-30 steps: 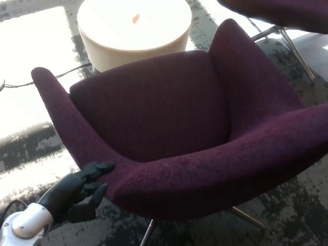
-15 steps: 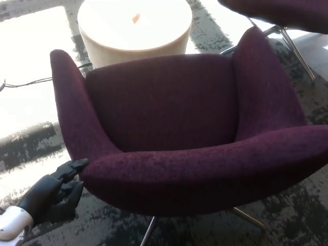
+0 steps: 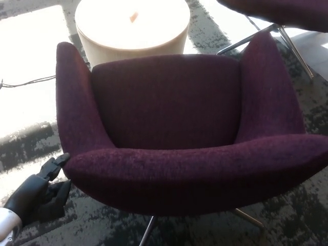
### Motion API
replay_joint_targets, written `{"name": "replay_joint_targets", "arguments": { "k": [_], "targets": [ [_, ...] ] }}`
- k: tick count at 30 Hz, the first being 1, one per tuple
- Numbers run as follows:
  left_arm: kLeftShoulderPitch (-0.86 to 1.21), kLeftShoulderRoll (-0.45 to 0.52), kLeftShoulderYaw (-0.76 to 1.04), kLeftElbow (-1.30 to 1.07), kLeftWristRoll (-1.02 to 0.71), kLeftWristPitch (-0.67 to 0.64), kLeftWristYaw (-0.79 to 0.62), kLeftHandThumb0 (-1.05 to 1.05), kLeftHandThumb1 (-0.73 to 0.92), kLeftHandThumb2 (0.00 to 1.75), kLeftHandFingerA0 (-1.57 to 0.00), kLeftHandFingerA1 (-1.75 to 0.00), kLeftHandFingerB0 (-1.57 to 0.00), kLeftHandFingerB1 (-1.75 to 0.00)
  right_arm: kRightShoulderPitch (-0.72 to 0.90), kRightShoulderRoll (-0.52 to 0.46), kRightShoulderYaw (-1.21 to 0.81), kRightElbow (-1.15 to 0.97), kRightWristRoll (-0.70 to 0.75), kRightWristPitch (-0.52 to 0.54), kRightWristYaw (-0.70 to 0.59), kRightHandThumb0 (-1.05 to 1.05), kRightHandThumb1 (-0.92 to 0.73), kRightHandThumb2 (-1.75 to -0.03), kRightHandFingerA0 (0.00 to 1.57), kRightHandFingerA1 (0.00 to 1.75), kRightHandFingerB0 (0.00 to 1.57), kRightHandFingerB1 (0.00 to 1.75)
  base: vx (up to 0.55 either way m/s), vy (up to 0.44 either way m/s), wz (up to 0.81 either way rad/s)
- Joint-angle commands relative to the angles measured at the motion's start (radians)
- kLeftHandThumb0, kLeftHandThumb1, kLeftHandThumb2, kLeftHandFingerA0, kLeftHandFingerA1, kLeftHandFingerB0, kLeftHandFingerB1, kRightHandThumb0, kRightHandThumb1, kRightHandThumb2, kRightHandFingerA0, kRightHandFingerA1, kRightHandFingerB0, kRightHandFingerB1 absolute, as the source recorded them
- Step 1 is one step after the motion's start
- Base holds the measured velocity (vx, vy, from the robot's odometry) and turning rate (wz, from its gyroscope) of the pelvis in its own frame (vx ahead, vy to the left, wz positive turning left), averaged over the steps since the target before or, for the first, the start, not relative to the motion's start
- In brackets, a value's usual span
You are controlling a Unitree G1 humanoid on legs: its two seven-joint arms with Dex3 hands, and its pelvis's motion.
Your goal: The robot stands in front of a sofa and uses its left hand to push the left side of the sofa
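Observation:
A dark purple upholstered sofa chair (image 3: 174,128) fills the middle of the head view, its backrest nearest me and its seat facing away. My left hand (image 3: 38,189) is at the lower left, black, with its fingers apart and holding nothing. One fingertip (image 3: 62,158) touches or nearly touches the sofa's left rear corner. My right hand does not show.
A round cream side table (image 3: 132,28) stands just beyond the sofa. A second purple chair (image 3: 279,11) on metal legs is at the top right. A black cable (image 3: 25,82) runs across the bright floor at left. Dark patterned carpet lies under the sofa's thin metal legs (image 3: 246,218).
The sofa has swivelled, its left arm swinging away to the right so it now faces straight ahead. My left hand has moved to the left.

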Motion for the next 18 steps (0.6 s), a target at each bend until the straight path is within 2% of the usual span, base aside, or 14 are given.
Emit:
{"name": "replay_joint_targets", "arguments": {
  "k": [1, 2, 3, 9, 10, 13, 14, 15, 18],
  "targets": [
    [0.024, 0.015, -0.007, 0.026, 0.006, -0.042, -0.01, -0.9, 0.8, 1.22, -0.1, -0.47, 0.0, -0.28, 0.009, -0.018, -0.008, 0.006, 0.01, -0.012, -0.001, -0.65, -0.84, -0.65, 0.57, 0.44, 0.48, 0.39, 0.0, 0.0, 0.0],
    [0.029, 0.02, 0.003, 0.039, -0.001, -0.051, -0.006, -0.88, 0.83, 1.21, -0.17, -0.5, 0.0, -0.3, 0.009, -0.019, -0.007, 0.006, 0.01, -0.013, 0.004, -0.65, -0.84, -0.65, 0.57, 0.44, 0.48, 0.39, 0.0, 0.0, 0.0],
    [0.033, 0.022, 0.013, 0.045, -0.01, -0.046, -0.007, -0.89, 0.82, 1.21, -0.1, -0.46, 0.0, -0.29, 0.01, -0.02, -0.006, 0.007, 0.008, -0.014, 0.005, -0.65, -0.84, -0.66, 0.57, 0.44, 0.48, 0.39, 0.0, 0.0, 0.0],
    [0.046, 0.035, 0.027, 0.063, -0.008, -0.054, -0.003, -0.88, 0.82, 1.2, -0.13, -0.48, 0.0, -0.33, 0.013, -0.02, -0.004, 0.005, 0.006, -0.015, 0.004, -0.66, -0.85, -0.66, 0.56, 0.44, 0.48, 0.39, 0.0, 0.0, 0.0],
    [0.046, 0.039, 0.029, 0.08, -0.007, -0.06, -0.002, -0.8, 0.77, 1.19, -0.05, -0.45, -0.03, -0.35, 0.014, -0.018, -0.006, 0.005, 0.008, -0.019, 0.007, -0.65, -0.84, -0.65, 0.56, 0.44, 0.48, 0.39, 0.0, 0.0, 0.0],
    [0.043, 0.039, 0.029, 0.091, -0.007, -0.066, -0.002, -0.8, 0.77, 1.19, -0.05, -0.45, -0.03, -0.35, 0.014, -0.018, -0.007, 0.005, 0.009, -0.02, 0.008, -0.65, -0.84, -0.65, 0.56, 0.44, 0.48, 0.39, 0.0, 0.0, 0.0],
    [0.049, 0.037, 0.044, 0.109, -0.026, -0.066, -0.009, -0.85, 0.91, 0.79, -0.08, -0.33, -0.03, -0.25, 0.014, -0.019, -0.007, 0.007, 0.008, -0.019, 0.009, -0.65, -0.84, -0.66, 0.56, 0.45, 0.47, 0.4, 0.0, 0.0, 0.0],
    [0.061, 0.033, 0.072, 0.141, -0.056, -0.067, -0.017, -0.78, 0.76, 1.18, -0.04, -0.44, -0.02, -0.31, 0.016, -0.019, -0.009, 0.008, 0.01, -0.017, 0.013, -0.57, -0.66, -1.07, 0.53, 0.63, 0.31, 0.5, 0.0, 0.0, 0.0],
    [0.06, 0.03, 0.085, 0.159, -0.053, -0.077, -0.016, -0.78, 0.76, 1.18, -0.04, -0.44, -0.02, -0.31, 0.016, -0.018, -0.012, 0.008, 0.012, -0.019, 0.018, -0.57, -0.66, -1.07, 0.53, 0.63, 0.31, 0.5, 0.0, 0.0, 0.0]
  ]
}}
